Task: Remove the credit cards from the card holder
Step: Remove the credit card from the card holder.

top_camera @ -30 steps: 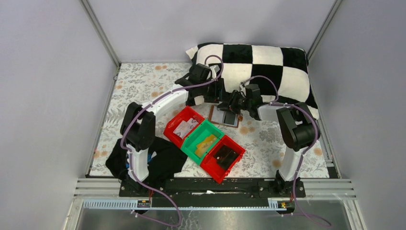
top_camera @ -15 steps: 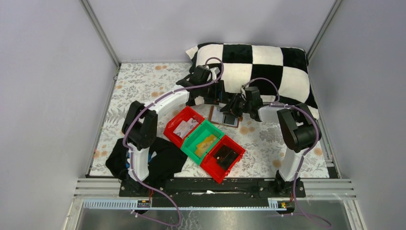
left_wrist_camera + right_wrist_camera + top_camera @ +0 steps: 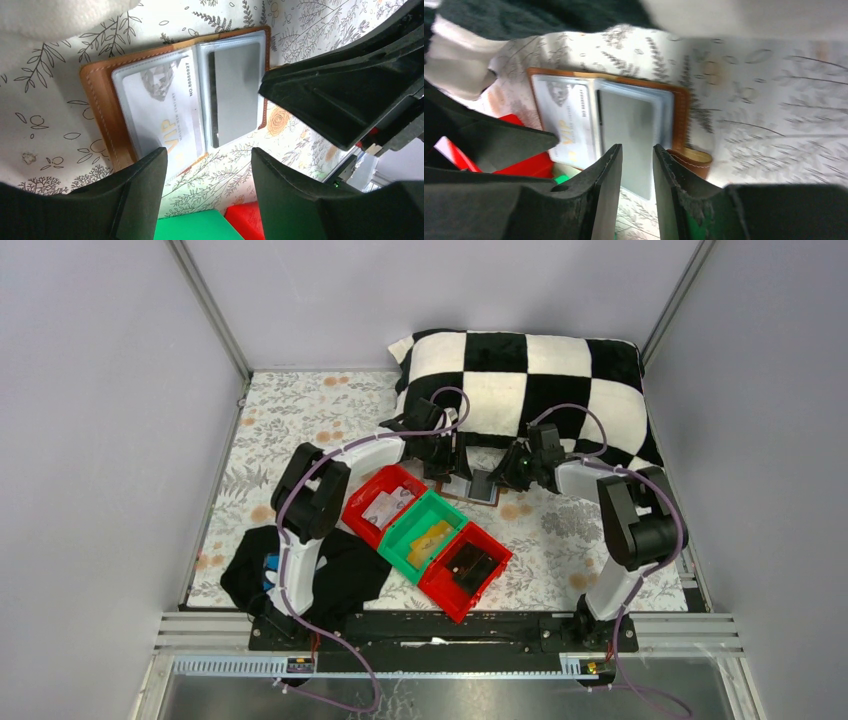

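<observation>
The card holder (image 3: 482, 486) lies open on the floral cloth, its brown leather rim (image 3: 100, 115) framing two clear pockets. A white VIP credit card (image 3: 160, 110) fills one pocket and a plain grey card (image 3: 237, 90) the other. My left gripper (image 3: 206, 165) hovers open over the holder's near edge, with nothing between its fingers. My right gripper (image 3: 636, 150) stands narrowly open just above the grey card (image 3: 629, 125), and the gap between its pads is bare. In the top view the left gripper (image 3: 447, 466) and right gripper (image 3: 508, 476) flank the holder.
A row of three bins sits just in front of the holder: a red bin (image 3: 385, 505), a green bin (image 3: 430, 532) and a second red bin (image 3: 465, 570). A checkered pillow (image 3: 540, 380) lies behind. Black cloth (image 3: 340, 575) is bunched by the left base.
The left gripper has come down toward the holder's left side. The right wrist has swung rightward, uncovering more of the holder. Both openings look unchanged.
</observation>
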Tool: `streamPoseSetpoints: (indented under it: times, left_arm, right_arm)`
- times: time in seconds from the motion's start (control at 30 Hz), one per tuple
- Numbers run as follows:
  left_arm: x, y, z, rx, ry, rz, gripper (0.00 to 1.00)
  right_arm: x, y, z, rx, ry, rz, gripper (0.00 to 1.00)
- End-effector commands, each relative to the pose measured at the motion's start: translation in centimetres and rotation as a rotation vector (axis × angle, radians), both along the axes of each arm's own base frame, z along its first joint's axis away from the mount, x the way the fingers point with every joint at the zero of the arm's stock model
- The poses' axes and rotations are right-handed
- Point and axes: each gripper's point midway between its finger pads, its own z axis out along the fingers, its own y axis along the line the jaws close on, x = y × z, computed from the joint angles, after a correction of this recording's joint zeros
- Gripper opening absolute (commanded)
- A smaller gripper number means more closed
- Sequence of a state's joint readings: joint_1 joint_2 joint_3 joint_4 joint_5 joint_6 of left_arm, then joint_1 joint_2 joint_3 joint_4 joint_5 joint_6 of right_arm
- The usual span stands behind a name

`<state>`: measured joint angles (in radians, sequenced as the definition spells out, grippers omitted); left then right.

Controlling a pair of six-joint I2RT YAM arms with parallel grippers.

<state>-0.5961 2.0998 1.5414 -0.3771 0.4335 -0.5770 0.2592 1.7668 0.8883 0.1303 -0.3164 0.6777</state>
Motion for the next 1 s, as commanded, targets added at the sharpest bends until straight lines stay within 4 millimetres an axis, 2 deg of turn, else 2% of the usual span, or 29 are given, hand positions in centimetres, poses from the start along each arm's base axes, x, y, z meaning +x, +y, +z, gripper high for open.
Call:
streamPoseSetpoints:
  times: [0.0,0.3,0.37,0.53,0.63,0.8,0.97]
  left_arm:
    - [0.8,-0.6,1.5,-0.049,-0.041,-0.01,0.67]
    - [0.6,-1.3,1.4,-0.069,-0.03,-0.035,0.67]
    - [0.5,-1.7,1.7,-0.077,-0.032,-0.049,0.67]
    - [0.2,-2.9,1.9,-0.089,-0.041,-0.079,0.67]
    - [0.2,-3.6,1.9,-0.091,-0.043,-0.097,0.67]
    - [0.7,-4.9,3.1,-0.106,-0.081,-0.117,0.65]
    - [1.9,-5.3,3.2,-0.091,-0.112,-0.121,0.61]
  right_arm:
    - [-1.5,-4.1,-1.1,-0.154,0.032,-0.058,0.37]
    - [-2.5,-7.5,-2.4,-0.198,0.067,-0.115,0.36]
    - [-3.4,-8.5,-2.8,-0.228,0.099,-0.13,0.36]
    - [-4.1,-10.5,-2.4,-0.261,0.098,-0.152,0.36]
    - [-4.1,-10.4,-1.7,-0.249,0.074,-0.127,0.36]
    - [-3.2,-8.8,1.0,-0.157,0.004,-0.1,0.37]
    - [-2.1,-7.4,2.8,-0.075,-0.031,-0.091,0.37]
